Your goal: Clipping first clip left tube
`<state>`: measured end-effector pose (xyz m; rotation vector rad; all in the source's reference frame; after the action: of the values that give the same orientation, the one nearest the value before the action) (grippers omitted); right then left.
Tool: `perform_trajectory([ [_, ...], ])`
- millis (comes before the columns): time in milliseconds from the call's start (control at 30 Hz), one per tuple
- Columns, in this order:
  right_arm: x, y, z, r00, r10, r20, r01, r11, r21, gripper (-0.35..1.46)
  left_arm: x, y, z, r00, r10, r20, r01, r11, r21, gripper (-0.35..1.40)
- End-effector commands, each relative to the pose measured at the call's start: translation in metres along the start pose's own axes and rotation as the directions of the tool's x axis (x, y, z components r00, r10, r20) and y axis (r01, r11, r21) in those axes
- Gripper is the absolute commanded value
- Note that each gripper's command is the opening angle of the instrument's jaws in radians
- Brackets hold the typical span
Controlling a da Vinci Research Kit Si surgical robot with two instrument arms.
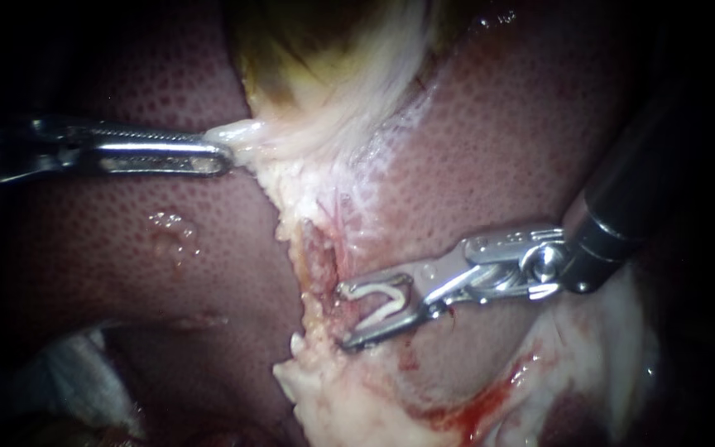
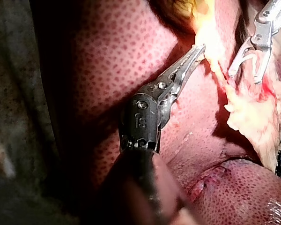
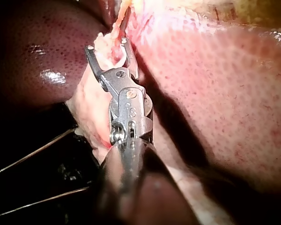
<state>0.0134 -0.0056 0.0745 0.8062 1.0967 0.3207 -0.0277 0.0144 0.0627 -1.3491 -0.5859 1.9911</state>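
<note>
My left instrument (image 1: 227,154) comes in from the left, its jaws shut on pale tissue (image 1: 246,132) at the foot of the yellow-green gallbladder (image 1: 291,50), stretching it leftward. The same grip shows in the left wrist view (image 2: 199,49). My right instrument (image 1: 347,316) comes in from the right with its jaws open and a white clip (image 1: 378,300) seated between them. Its jaw tips rest against the ragged pale-and-red strand (image 1: 318,261) running down from the gallbladder. In the right wrist view this strand (image 3: 116,52) lies between the open jaws (image 3: 107,45). Which tube it is cannot be told.
Mottled dark-red liver (image 1: 506,124) lies on both sides of the strand, with another lobe (image 1: 109,248) under my left instrument. Pale fatty tissue (image 1: 333,397) with smears of blood (image 1: 465,410) lies below. White gauze (image 1: 76,381) shows at the lower left.
</note>
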Motion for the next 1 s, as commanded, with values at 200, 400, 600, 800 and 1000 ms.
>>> perform_trajectory([
  [200,-0.0005,0.0011,0.002,1.0,-0.001,0.0,0.001,1.0,-0.013,0.52,0.0001,0.0002,0.0,1.0,0.0,0.0,0.0,1.0,0.001,-0.35],
  [400,-0.0014,0.0024,0.0045,1.0,-0.007,-0.001,0.007,1.0,-0.021,0.53,0.0001,0.0002,0.0,1.0,0.0,0.0,0.0,1.0,0.001,-0.35],
  [600,-0.0019,0.0029,0.0065,0.999,-0.01,-0.04,0.011,1.0,0.025,0.53,0.0,0.0002,0.0001,1.0,0.0,0.0,0.0,1.0,0.002,-0.35],
  [800,-0.0018,0.0026,0.0072,0.997,0.007,-0.076,-0.002,0.998,0.065,0.52,0.0,0.0003,0.0001,1.0,0.0,0.0,0.0,1.0,0.002,-0.35],
  [1000,-0.0021,0.0025,0.0077,0.996,0.022,-0.09,-0.013,0.995,0.099,0.51,0.0,0.0002,0.0001,1.0,0.0,0.0,0.0,1.0,0.002,-0.35],
])
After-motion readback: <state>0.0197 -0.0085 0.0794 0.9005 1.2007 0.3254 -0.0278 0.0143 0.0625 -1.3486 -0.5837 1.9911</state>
